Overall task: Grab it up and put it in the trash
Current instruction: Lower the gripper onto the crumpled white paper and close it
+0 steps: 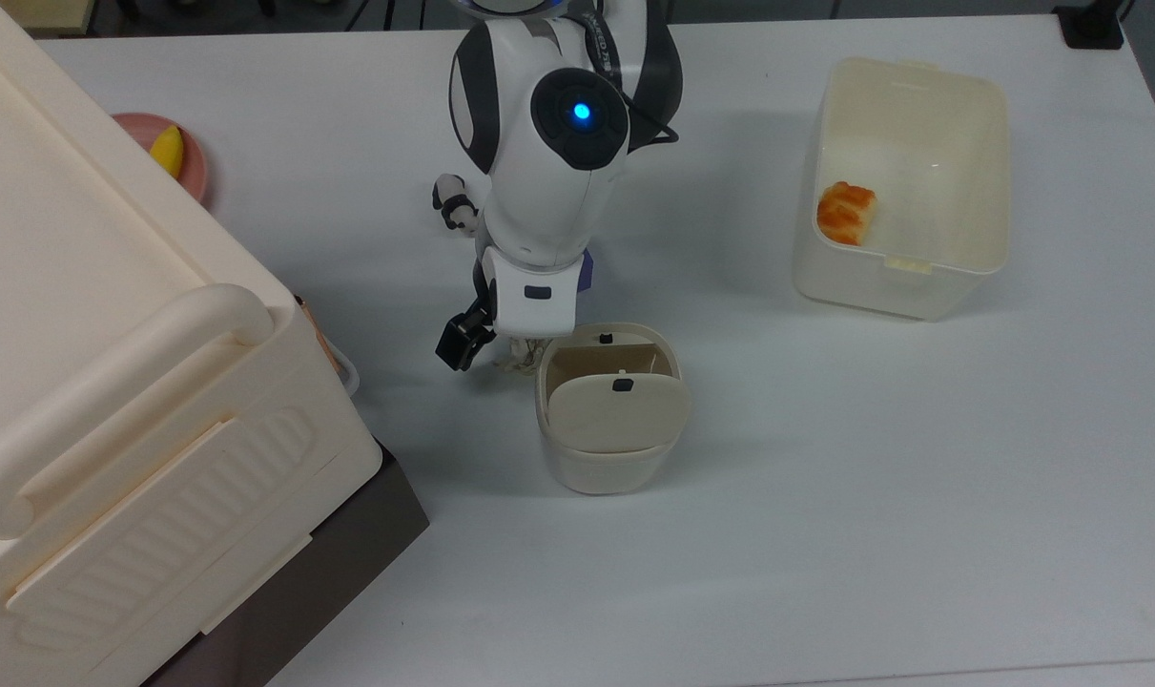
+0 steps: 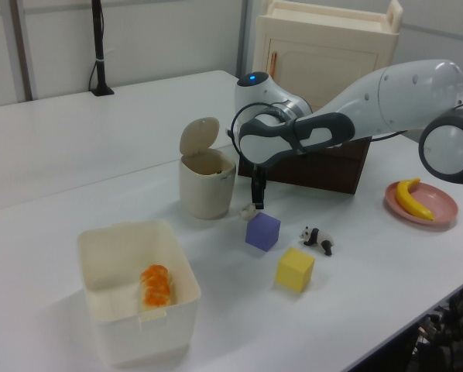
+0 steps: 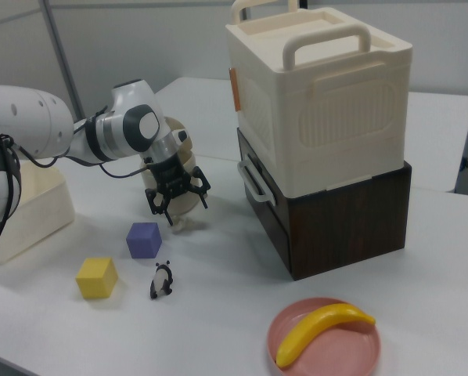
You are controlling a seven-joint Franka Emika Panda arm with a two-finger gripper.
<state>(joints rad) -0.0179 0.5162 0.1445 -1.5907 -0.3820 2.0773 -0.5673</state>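
The crumpled off-white paper wad [image 1: 518, 360] lies on the white table just off the top view's left of the trash bin [image 1: 608, 420], touching or nearly touching its wall. The bin is small, cream and rounded, and its flap lid [image 2: 198, 135] stands open. My gripper [image 3: 178, 201] hangs directly over the wad [image 3: 186, 225], open, with its black fingers [image 3: 155, 205] spread to either side a little above it. In the top view the white hand covers only the upper edge of the wad, and one black finger [image 1: 462, 342] shows beside it. The wad [image 2: 248, 210] rests on the table.
A purple cube [image 2: 262, 230], a yellow cube [image 2: 295, 269] and a panda figurine [image 2: 317, 239] sit close to the gripper. A cream tub [image 1: 959, 258] holds an orange item. The big handled box [image 1: 110, 382] on a dark base stands at the top view's left, beside a pink plate [image 3: 325, 341] with a banana.
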